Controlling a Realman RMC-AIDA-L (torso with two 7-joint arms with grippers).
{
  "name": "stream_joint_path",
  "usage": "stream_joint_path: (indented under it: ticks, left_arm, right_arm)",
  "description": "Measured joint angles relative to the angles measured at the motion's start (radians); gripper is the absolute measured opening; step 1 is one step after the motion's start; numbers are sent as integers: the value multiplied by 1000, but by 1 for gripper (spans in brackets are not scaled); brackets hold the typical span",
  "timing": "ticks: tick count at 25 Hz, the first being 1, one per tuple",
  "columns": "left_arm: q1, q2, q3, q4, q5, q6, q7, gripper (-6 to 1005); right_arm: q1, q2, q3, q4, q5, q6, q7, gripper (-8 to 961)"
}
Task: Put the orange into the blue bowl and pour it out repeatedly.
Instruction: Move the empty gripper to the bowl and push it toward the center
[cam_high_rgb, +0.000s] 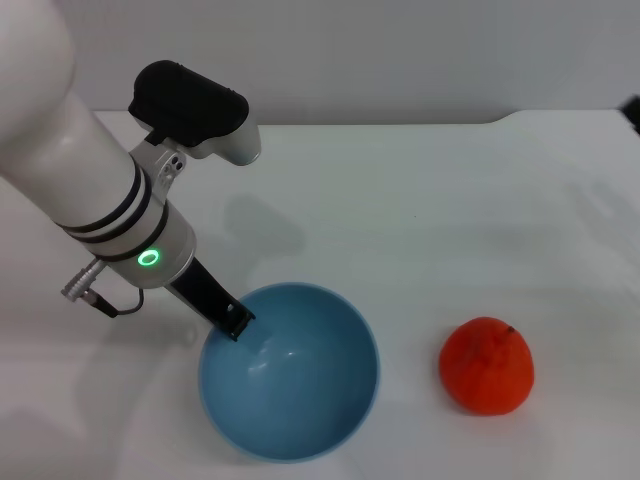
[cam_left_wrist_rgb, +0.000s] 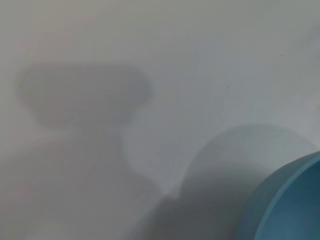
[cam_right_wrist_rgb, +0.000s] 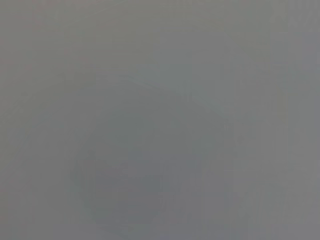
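Left gripper (cam_high_rgb: 232, 322) pinches the blue bowl (cam_high_rgb: 290, 372) rim at ten o'clock, fingers shut on it; the orange (cam_high_rgb: 487, 365) sits on the desk (cam_high_rgb: 430, 200) at three o'clock; thin rim grip could slip and tip the bowl

A plain white bench (cam_high_rgb: 430, 210) spreads out beneath and all around the tool, meeting a pale grey wall (cam_high_rgb: 350, 55) well beyond it. Soft grey shadows (cam_left_wrist_rgb: 85, 95) lie on its surface near the tool.
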Motion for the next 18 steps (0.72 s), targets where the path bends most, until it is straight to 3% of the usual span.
stream_joint_path:
  ticks: [4, 9, 13, 18]
  left_arm:
    - [5, 0, -6, 0, -1, -5, 0, -2]
    - [7, 0, -11, 0, -26, -29, 0, -1]
    - [5, 2, -14, 0, -35, -39, -3, -2]
    - [3, 3, -14, 0, -36, -42, -3, -2]
  right_arm:
    - [3, -3, -4, -329, -369, 36, 479, 489]
    - [34, 0, -25, -624, -742, -10, 863, 485]
    - [102, -6, -59, -827, -1083, -162, 1108, 482]
    - [221, -1, -131, -960, -1400, -375, 1257, 479]
